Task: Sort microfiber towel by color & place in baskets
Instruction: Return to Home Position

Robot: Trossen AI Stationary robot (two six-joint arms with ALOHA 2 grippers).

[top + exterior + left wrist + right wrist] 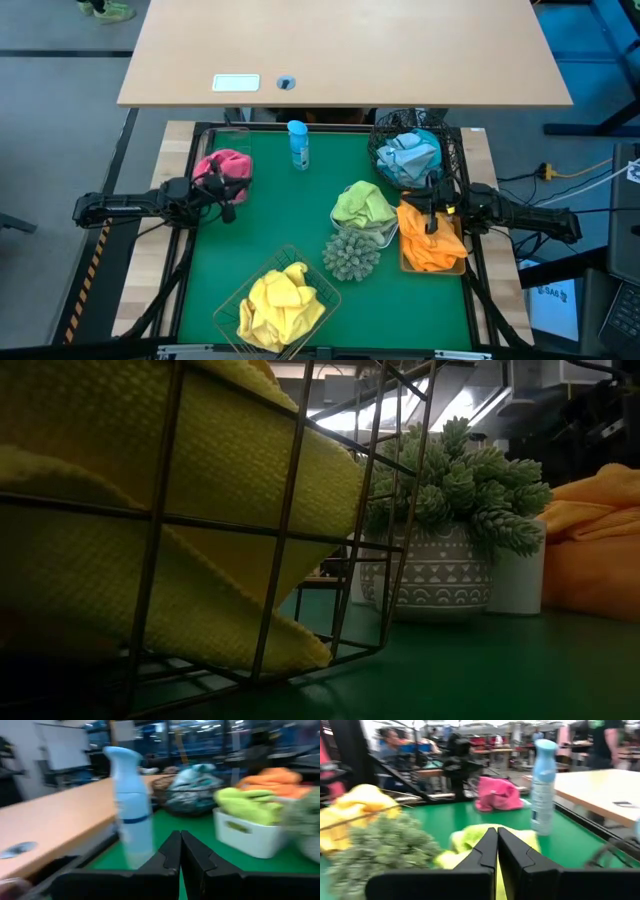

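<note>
1. Green matting [260,235] covers the table inside dark rails. A pale wooden table [340,50] stands just beyond it, carrying a white card [236,83].
2. Every towel lies in a container.
   - The yellow towel [280,300] fills the gold wire basket [283,520] at the near edge.
   - The green towel [362,203] is in the white tray [240,832] at mid-table.
   - The orange towel [430,242] is in the tan tray [404,268] just beside it.
   - The light blue towel [410,155] is in the black mesh basket [192,806] at the far right corner.
   - The pink towel [228,165] is in the clear bin [240,140] (its walls barely show) at the far left.
3. A spiky green plant [350,257] in a patterned pot sits between the gold basket and the white tray. A blue spray bottle [297,145] stands upright near the far edge.
4. The left end effector [180,837] has its fingers pressed together and empty, and it hovers beside the pink towel. The right end effector [497,832] is likewise closed on nothing, over the orange towel's inner edge.
5. Beyond the table lies a workshop with benches and bright ceiling lights. Blurred people [606,742] show in the right wrist view.
</note>
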